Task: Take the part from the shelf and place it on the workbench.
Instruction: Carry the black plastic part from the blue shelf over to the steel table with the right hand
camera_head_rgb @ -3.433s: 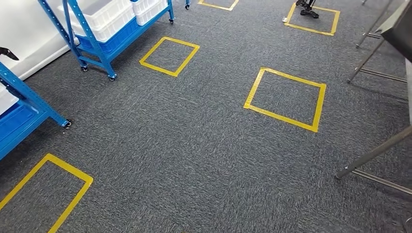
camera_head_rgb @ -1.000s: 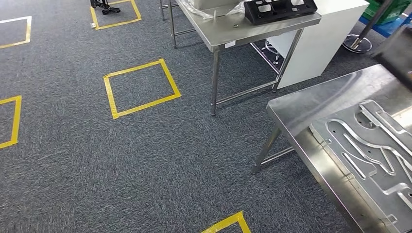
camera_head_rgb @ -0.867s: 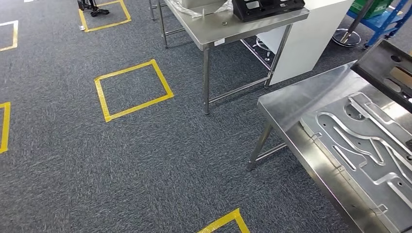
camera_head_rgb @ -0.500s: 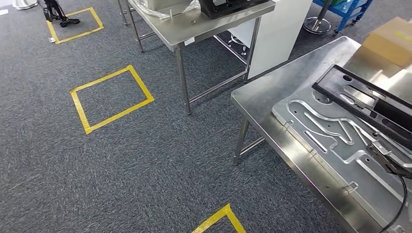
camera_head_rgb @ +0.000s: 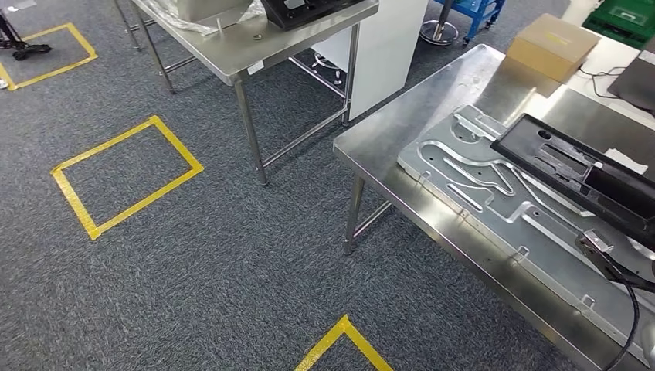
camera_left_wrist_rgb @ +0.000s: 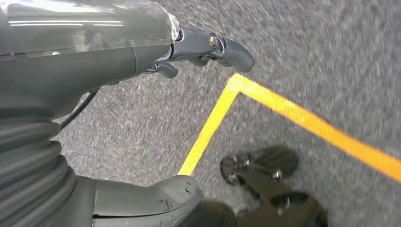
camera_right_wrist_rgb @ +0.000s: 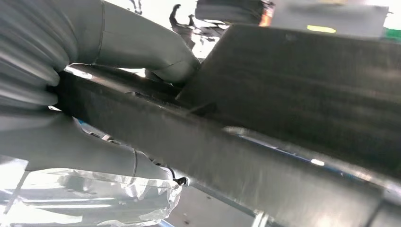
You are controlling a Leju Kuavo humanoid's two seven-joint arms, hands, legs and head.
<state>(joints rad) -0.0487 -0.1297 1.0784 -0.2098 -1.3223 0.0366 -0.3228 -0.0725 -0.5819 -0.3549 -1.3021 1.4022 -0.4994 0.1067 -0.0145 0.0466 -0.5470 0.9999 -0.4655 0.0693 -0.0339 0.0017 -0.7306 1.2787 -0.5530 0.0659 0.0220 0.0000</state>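
Note:
The part is a long black plastic tray with cut-outs. In the head view it lies slanted over the right side of the steel workbench, above a machined metal fixture plate; whether it touches the plate I cannot tell. In the right wrist view my right hand grips the edge of the part, thumb on one face and fingers on the other. My left hand hangs above the carpet with its fingers apart and holds nothing.
A cardboard box sits at the workbench's far end. Behind stands a second steel table carrying another black tray, beside a white cabinet. Yellow tape squares mark the grey carpet.
The camera has swung from the blue shelves round to the workbench, which has slid leftward in the picture. More of the black part now shows over the bench.

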